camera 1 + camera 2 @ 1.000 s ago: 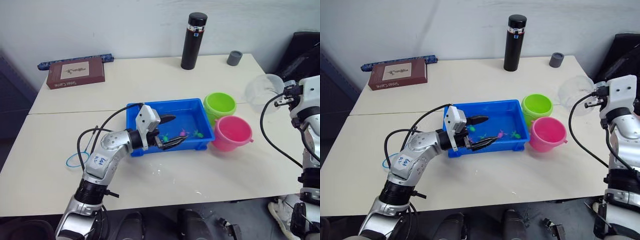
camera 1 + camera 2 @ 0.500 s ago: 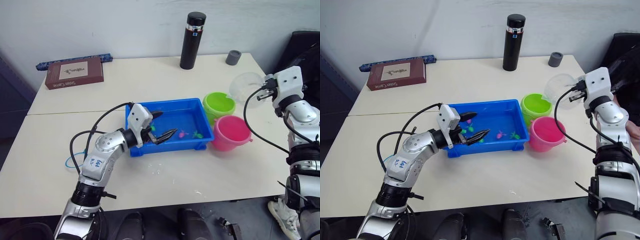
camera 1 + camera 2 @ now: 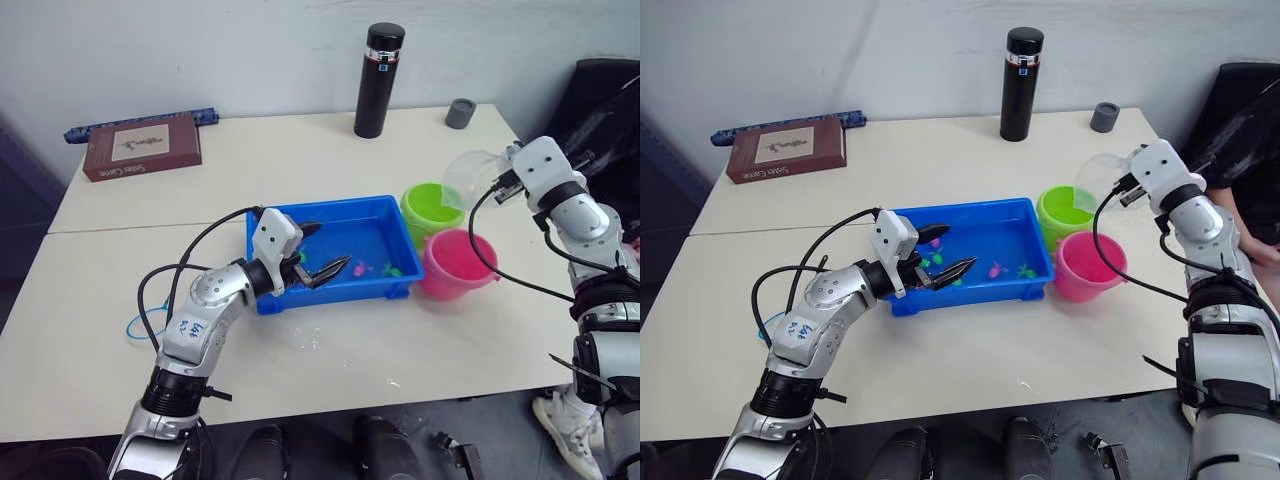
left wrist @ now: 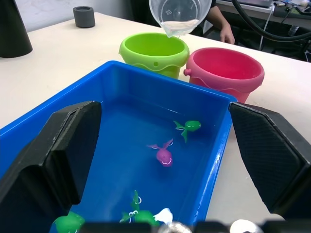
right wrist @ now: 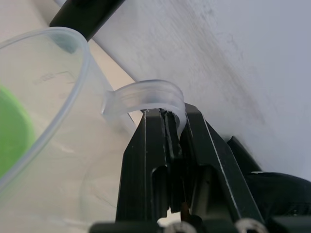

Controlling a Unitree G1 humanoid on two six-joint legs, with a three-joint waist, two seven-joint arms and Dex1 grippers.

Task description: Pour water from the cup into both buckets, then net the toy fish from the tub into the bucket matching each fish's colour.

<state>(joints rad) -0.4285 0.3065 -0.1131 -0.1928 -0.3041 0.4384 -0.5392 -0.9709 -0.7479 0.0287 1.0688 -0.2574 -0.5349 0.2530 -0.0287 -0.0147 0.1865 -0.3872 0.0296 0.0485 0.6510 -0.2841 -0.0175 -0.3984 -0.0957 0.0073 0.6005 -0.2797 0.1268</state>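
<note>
From the head views we see our left arm bent across the desk point(image 3: 420, 330), its left gripper point(image 3: 318, 262) over the near-left corner of the blue tub point(image 3: 380, 292) with fingers spread wide and empty. Our right arm reaches in from the right, elbow low, its right gripper point(image 3: 503, 180) raised beside the green bucket point(image 3: 432, 210), tilting the clear cup point(image 3: 465, 178) over that bucket's rim; the pink bucket point(image 3: 455, 265) stands just in front, touching the green one. In the left wrist view, the two black fingers point(image 4: 73, 145) stand far apart above the tub, where a pink fish point(image 4: 164, 155) and a green fish point(image 4: 189, 126) lie in the water, and the cup hangs tilted above the green bucket. In the right wrist view, our right fingers point(image 5: 150, 160) are clamped on the cup's handle point(image 5: 146, 97).
</note>
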